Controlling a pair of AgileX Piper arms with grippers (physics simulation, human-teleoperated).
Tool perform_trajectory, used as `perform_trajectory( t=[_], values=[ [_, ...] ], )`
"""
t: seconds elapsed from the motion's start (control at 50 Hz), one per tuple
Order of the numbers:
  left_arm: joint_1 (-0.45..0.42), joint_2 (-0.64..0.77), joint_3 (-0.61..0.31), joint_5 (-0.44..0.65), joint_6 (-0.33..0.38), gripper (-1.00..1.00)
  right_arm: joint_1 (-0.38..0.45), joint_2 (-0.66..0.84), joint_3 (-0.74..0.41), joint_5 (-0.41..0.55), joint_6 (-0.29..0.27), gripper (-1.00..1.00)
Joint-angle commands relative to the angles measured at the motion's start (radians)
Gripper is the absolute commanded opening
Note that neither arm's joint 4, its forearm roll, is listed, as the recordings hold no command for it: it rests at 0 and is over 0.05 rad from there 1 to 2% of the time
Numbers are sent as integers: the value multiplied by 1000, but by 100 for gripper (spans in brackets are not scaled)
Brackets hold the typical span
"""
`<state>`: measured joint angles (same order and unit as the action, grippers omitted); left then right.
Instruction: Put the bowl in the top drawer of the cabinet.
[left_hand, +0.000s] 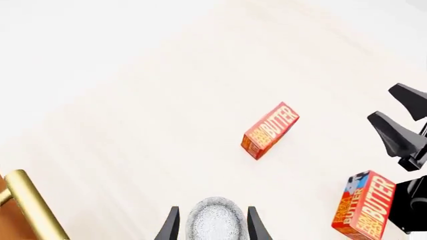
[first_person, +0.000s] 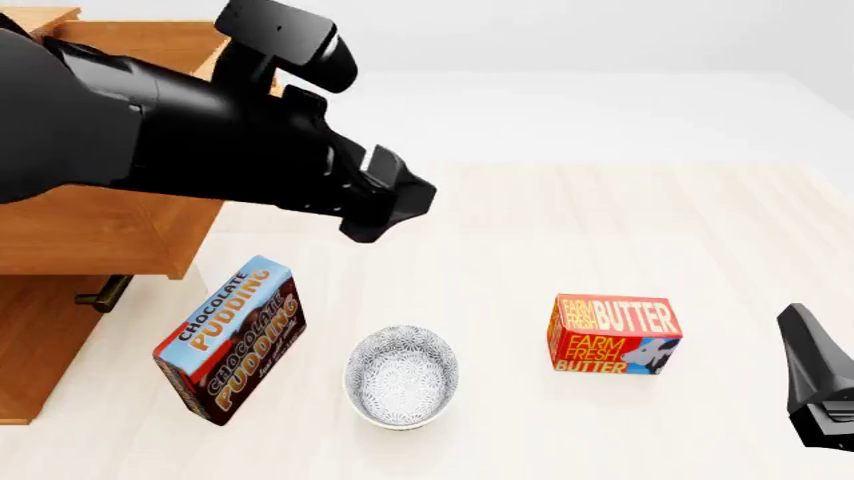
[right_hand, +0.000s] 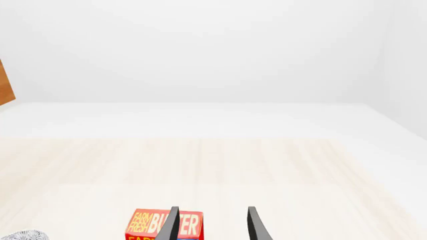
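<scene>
Front view gives me the bowl (first_person: 402, 375) sitting upright on the pale wooden table (first_person: 641, 230), near the front edge, between the chocolate pudding box (first_person: 232, 338) on its left and the butter box (first_person: 614, 334) on its right; it touches neither of them. My left arm (first_person: 174, 130) sweeps in from the upper left, well above the table, and its gripper (first_person: 394, 200) hangs in the air over the surface behind the bowl, clear of everything. From this angle I cannot tell how its jaws stand, but on the left wrist view I see the two dark fingertips (left_hand: 171, 227) held apart with the bowl (left_hand: 215, 219) showing in the gap far below them, so the left gripper (left_hand: 212, 227) is spread and holding nothing. That same view shows two butter boxes, one (left_hand: 269, 130) lying out on the table and another (left_hand: 364, 206) close to the right gripper (left_hand: 400, 120), whose dark fingers are also parted. The cabinet (first_person: 54, 330) stands at the far left of the table, with the top drawer (first_person: 100, 225) pulled out and open under my left arm, and a brass handle (first_person: 102, 294) peeks out below it. On the right wrist view the fingers (right_hand: 255, 225) are apart and empty, with the butter box (right_hand: 152, 225) just beyond them and a sliver of the bowl (right_hand: 23, 235) at the corner.
</scene>
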<state>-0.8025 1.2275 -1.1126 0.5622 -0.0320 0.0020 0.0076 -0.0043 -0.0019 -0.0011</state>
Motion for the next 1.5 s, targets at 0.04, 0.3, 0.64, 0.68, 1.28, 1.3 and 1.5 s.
perform_trajectory(
  t=[0.04,0.3,0.64,0.68,1.28,1.3,1.5],
  values=[
    [41,41,33,-32,-53,100,0,0,0,0,0,100],
    [67,85,80,-78,-98,100,0,0,0,0,0,100],
    [104,134,148,-137,-122,100,0,0,0,0,0,100],
    [110,139,159,-146,-127,100,0,0,0,0,0,100],
    [142,195,223,-205,-129,100,0,0,0,0,0,100],
    [139,197,223,-207,-134,100,0,0,0,0,0,100],
    [135,227,243,-235,-146,100,0,0,0,0,0,100]
  ],
)
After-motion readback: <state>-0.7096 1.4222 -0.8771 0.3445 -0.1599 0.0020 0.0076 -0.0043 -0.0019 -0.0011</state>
